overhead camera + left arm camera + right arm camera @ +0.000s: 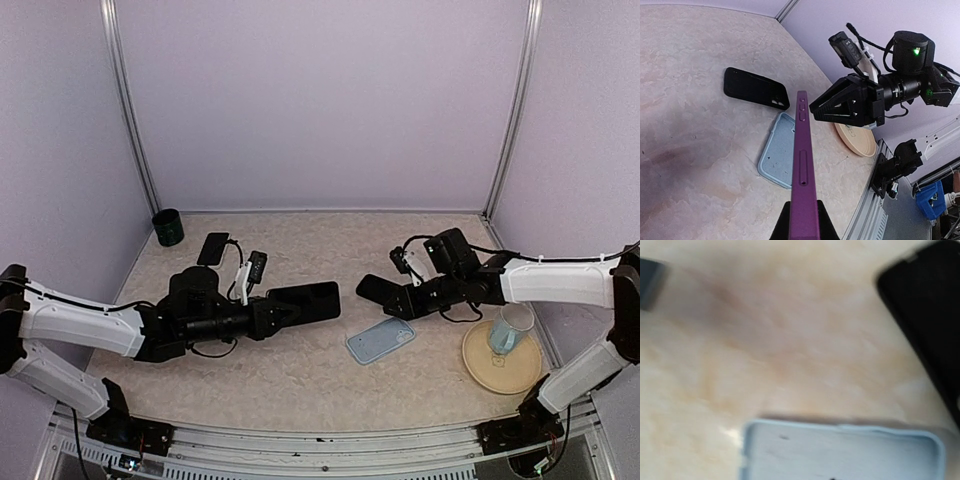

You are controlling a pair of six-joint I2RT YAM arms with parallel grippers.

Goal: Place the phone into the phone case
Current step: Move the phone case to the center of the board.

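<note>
the phone (305, 300) is clamped at one end between the pressed-together fingers of the left gripper (275, 313) and sticks out towards the middle of the table (300, 385). from above its broad dark face shows. in the left wrist view only its thin purple edge (802, 165) shows, with the side buttons in line, and the left gripper (802, 217) pinches it at the bottom of the frame. the phone is not in the phone case (380, 340). the case is pale blue and lies flat and open side up on the table, just to the right of the phone's free end and nearer the arms' bases. in the left wrist view the phone case (780, 150) lies partly behind the purple edge.

a flat black object (756, 89) lies on the table just beyond the case. the blurred right wrist view shows the same pair, the phone case (840, 450) at the bottom and the flat black object (925, 315) at the upper right.

the right gripper (372, 290) points towards the phone from the right, above the far side of the case, and carries nothing. seen side on, the right gripper (815, 111) gives no clear look at the gap between its fingers, so i cannot tell whether they are spread or together.

a plate (480, 372) with a glass (510, 330) on it sits at the right, and a dark cup (168, 228) stands in the back left corner.
</note>
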